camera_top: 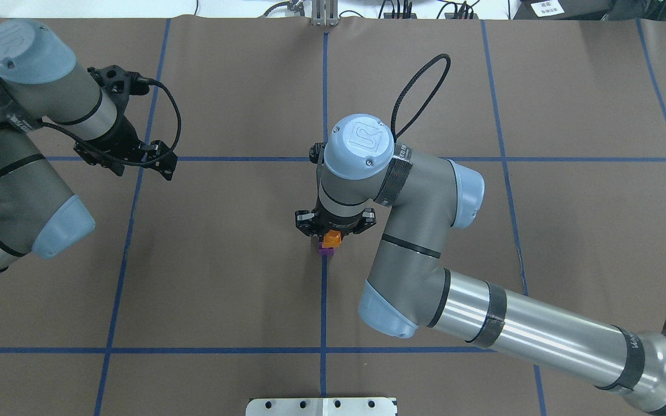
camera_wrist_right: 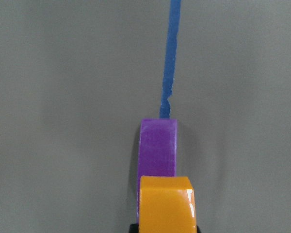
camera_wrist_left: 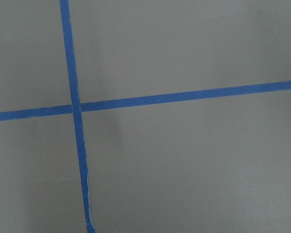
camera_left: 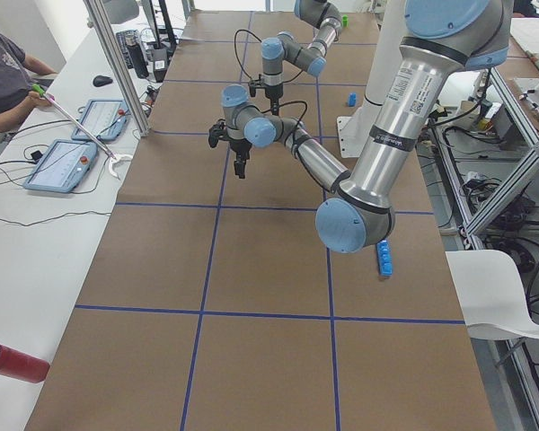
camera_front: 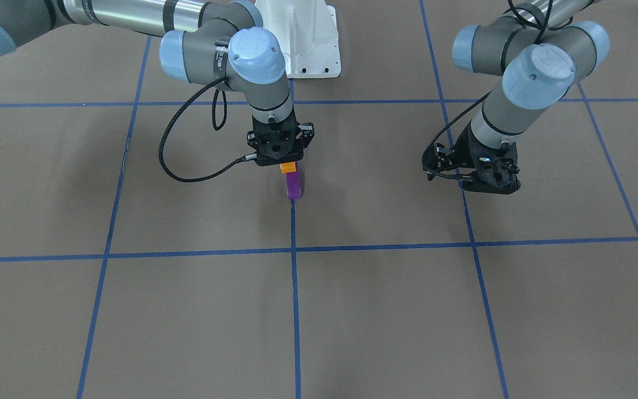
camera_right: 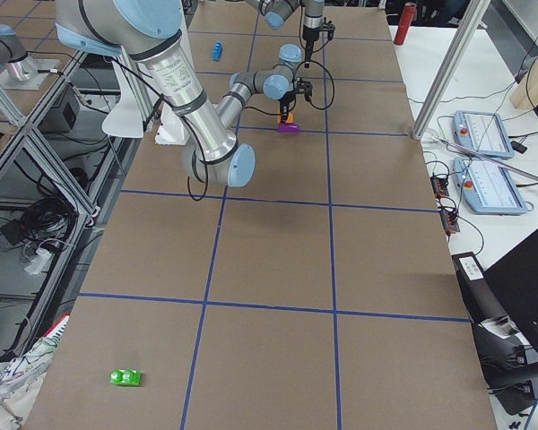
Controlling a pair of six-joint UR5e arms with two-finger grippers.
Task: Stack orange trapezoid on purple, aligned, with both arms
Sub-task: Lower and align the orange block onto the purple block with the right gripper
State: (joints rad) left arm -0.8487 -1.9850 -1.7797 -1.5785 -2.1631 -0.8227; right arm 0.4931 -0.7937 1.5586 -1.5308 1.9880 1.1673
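My right gripper [camera_front: 289,164] is shut on the orange trapezoid [camera_front: 288,168] and holds it from above over the purple brick [camera_front: 294,185], which lies on the brown table at a blue tape line. The overhead view shows the orange trapezoid [camera_top: 333,238] over one end of the purple brick [camera_top: 325,249]. In the right wrist view the orange trapezoid [camera_wrist_right: 166,204] covers the near end of the purple brick [camera_wrist_right: 158,148]; I cannot tell whether they touch. My left gripper [camera_top: 159,162] hangs low over bare table far from both, and its jaws stand wide open.
The white robot base plate [camera_front: 308,44] stands behind the bricks. A long blue brick [camera_left: 384,259] and a small blue brick [camera_left: 351,99] lie near the base. A green piece [camera_right: 125,377] lies far off. Tablets and an operator [camera_left: 0,72] are beside the table.
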